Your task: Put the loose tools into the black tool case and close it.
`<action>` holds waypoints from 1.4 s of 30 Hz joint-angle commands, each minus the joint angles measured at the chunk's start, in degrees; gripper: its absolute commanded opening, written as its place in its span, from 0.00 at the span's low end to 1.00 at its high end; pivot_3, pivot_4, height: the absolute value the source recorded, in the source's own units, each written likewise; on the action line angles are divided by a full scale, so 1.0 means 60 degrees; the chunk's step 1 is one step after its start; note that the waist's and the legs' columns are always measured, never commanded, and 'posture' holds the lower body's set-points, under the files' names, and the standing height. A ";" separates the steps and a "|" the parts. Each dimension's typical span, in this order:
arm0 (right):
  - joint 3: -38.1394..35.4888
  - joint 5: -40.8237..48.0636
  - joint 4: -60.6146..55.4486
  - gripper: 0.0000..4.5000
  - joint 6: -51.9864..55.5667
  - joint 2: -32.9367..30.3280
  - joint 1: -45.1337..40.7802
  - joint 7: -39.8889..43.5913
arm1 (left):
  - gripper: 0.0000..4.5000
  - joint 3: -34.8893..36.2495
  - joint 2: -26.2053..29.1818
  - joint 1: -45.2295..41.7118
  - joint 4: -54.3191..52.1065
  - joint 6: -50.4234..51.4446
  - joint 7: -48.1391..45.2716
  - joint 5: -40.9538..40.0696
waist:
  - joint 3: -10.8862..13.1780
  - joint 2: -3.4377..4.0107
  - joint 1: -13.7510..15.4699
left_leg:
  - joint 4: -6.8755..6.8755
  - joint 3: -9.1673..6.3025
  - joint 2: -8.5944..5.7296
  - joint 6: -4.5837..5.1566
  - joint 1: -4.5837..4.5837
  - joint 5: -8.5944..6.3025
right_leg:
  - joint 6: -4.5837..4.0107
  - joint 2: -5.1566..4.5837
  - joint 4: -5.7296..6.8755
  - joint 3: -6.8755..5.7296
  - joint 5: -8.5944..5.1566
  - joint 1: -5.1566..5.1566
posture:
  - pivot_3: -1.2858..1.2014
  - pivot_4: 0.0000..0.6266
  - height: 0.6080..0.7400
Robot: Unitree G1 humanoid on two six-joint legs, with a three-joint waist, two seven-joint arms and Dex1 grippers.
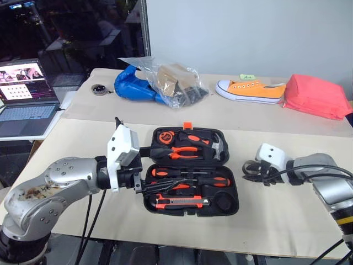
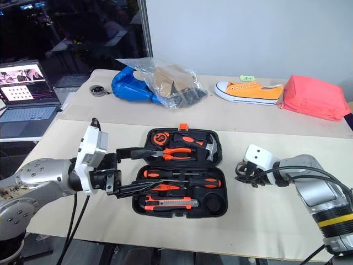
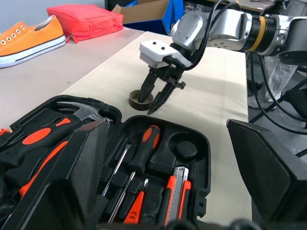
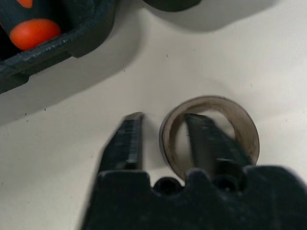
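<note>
Tape roll [image 4: 211, 136] is lying on the table [image 1: 287, 221], centre-right of frame, right of the black tool case [image 1: 190, 171]; we're seeing right gripper [image 3: 156, 98] pinching its wall, one finger inside, one outside; left gripper [image 2: 144, 171] is hovering spread wide at case's left edge, holding nothing.

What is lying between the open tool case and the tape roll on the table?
Nothing: in the left wrist view, bare table separates the black tool case from the tape roll, which the right gripper straddles.

A pale beige tabletop [image 1: 287, 215] stands before a plain white wall [image 1: 248, 33] and a dark glass window [image 1: 71, 33].
</note>
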 commanded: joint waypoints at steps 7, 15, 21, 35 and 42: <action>-0.1923 0.1706 -0.2384 0.01 0.1118 -0.1108 0.0515 0.1158 | 0.94 0.0037 0.0126 0.0254 -0.0376 -0.0170 0.0302 -0.0068 | 0.0003 0.0006 0.0025 | -0.0001 -0.0005 0.0000 0.0000 -0.0009 0.0000 | -0.0001 -0.0001 0.0008 0.0002 0.0000 -0.0011 | 0.52 0.24 1.00; -0.1144 0.3170 -0.6286 0.01 0.2658 -0.1010 0.1121 0.0971 | 0.94 0.0304 0.0420 0.1310 -0.0409 -0.0551 -0.0193 0.0222 | 0.0005 -0.0001 0.0000 | -0.0006 -0.0032 0.0025 -0.0001 0.0005 0.0000 | -0.0011 0.0025 0.0020 -0.0007 0.0004 -0.0013 | 0.52 0.24 1.00; -0.0034 0.2320 -0.6529 0.01 0.2266 -0.1179 0.1350 0.0804 | 0.94 0.0799 0.0794 0.1947 -0.0554 -0.0638 -0.0754 -0.0166 | 0.0006 -0.0003 0.0022 | 0.0023 -0.0001 0.0013 -0.0006 -0.0004 0.0003 | -0.0009 -0.0005 0.0018 0.0002 0.0006 -0.0017 | 0.52 0.24 1.00; 0.1290 0.1353 -0.6143 0.01 0.2099 -0.0954 0.1228 0.0866 | 0.94 0.2447 0.1890 0.3459 -0.0708 -0.0814 -0.2439 -0.0750 | 0.0006 -0.0004 0.0042 | -0.0004 0.0008 0.0023 -0.0006 -0.0005 0.0003 | -0.0028 0.0003 0.0023 -0.0003 -0.0003 -0.0043 | 0.52 0.24 1.00; 0.0624 0.2099 -0.6192 0.37 0.2175 -0.0655 0.0882 0.1063 | 0.94 0.2447 0.1958 0.3620 -0.0452 -0.1046 -0.2722 -0.0380 | 0.0006 -0.0006 0.0002 | -0.0006 0.0024 0.0030 -0.0006 0.0000 0.0003 | -0.0036 0.0011 0.0026 -0.0004 -0.0006 -0.0047 | 0.52 0.24 1.00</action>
